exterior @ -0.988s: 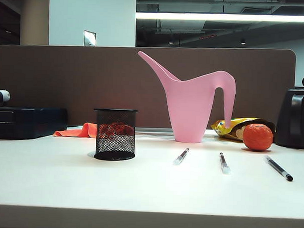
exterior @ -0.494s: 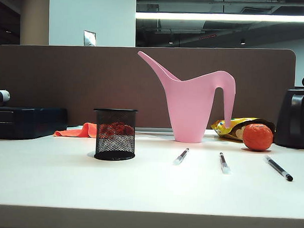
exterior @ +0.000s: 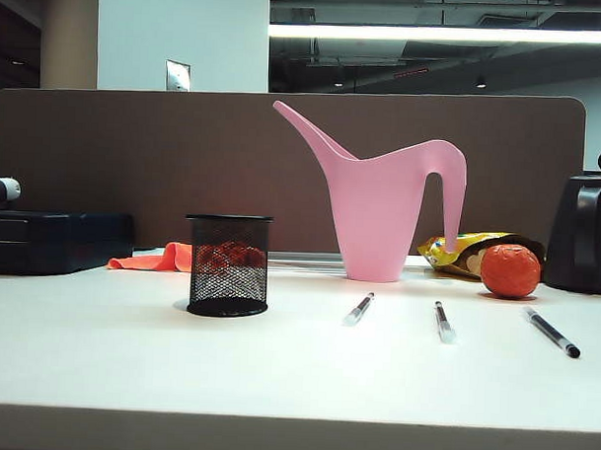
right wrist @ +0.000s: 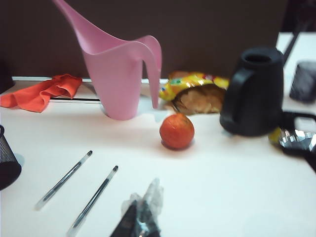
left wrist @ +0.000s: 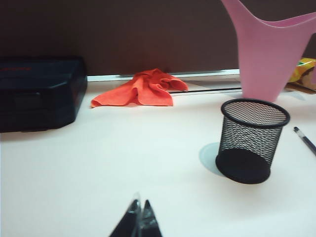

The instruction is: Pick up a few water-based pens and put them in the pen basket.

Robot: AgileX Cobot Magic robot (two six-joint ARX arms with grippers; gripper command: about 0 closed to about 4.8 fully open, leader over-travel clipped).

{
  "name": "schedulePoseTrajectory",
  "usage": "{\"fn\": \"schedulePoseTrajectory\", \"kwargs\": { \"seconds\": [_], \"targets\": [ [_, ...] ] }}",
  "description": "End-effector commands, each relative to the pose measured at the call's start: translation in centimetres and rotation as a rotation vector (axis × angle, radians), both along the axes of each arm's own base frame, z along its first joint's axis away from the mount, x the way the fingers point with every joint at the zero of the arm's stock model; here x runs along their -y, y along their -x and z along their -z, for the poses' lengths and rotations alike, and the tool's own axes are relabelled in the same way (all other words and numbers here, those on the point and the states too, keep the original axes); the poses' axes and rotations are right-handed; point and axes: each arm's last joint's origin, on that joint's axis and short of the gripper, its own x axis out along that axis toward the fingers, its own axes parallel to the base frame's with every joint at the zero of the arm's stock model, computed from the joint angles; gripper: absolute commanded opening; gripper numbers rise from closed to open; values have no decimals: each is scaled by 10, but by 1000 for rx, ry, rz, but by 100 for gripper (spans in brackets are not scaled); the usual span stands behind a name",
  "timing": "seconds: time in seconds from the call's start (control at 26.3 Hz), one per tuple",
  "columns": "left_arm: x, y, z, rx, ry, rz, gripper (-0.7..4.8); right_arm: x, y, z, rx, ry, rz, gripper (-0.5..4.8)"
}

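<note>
Nothing is done yet, by my reckoning. The pen basket (exterior: 228,265) stands upright at the left of the white table (exterior: 276,372), and I see no pen in it; the red behind the mesh looks like the orange cloth (exterior: 153,257) beyond. At its three o'clock lie all three water-based pens (exterior: 358,308), one after another toward the orange (exterior: 509,270). The left gripper (left wrist: 138,222) hangs low over bare table, fingers together, the basket at its two o'clock. The right gripper (right wrist: 140,217) is pinched together, empty, with two pens at its nine o'clock. All three picks remain.
</note>
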Motion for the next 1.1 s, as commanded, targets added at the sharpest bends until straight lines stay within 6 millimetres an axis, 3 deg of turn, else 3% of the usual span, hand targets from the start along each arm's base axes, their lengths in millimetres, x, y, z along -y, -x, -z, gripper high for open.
{"fn": "schedulePoseTrajectory", "kwargs": {
  "seconds": [0.04, 0.3, 0.42, 0.53, 0.68, 0.72, 0.87, 0.95, 1.1],
  "targets": [
    [0, 0, -1, 10, -7, 13, -5, 0, 1, -16, -119, -69, 7, -6],
    [1, 0, -1, 11, -7, 48, -5, -4, -22, -40, -328, -127, -86, -6],
    [2, 1, -1, 10, -7, 74, -5, -6, -40, -48, -413, -148, -123, -6],
    [2, 1, -1, 10, -7, 85, -5, -9, -71, -53, -534, -182, -195, 1],
    [2, 1, -1, 10, -7, 85, -5, -12, -118, -43, -703, -224, -217, 174],
    [3, 1, -1, 10, -8, 92, -6, -13, -133, -37, -756, -228, -210, 238],
    [3, 1, -1, 10, -8, 103, -5, -14, -168, -15, -853, -238, -202, 312],
    [3, 1, -1, 10, -8, 103, -5, -15, -183, -3, -879, -240, -200, 397],
    [3, 1, -1, 10, -8, 103, -5, -19, -206, 21, -922, -231, -194, 400]
  ]
}}
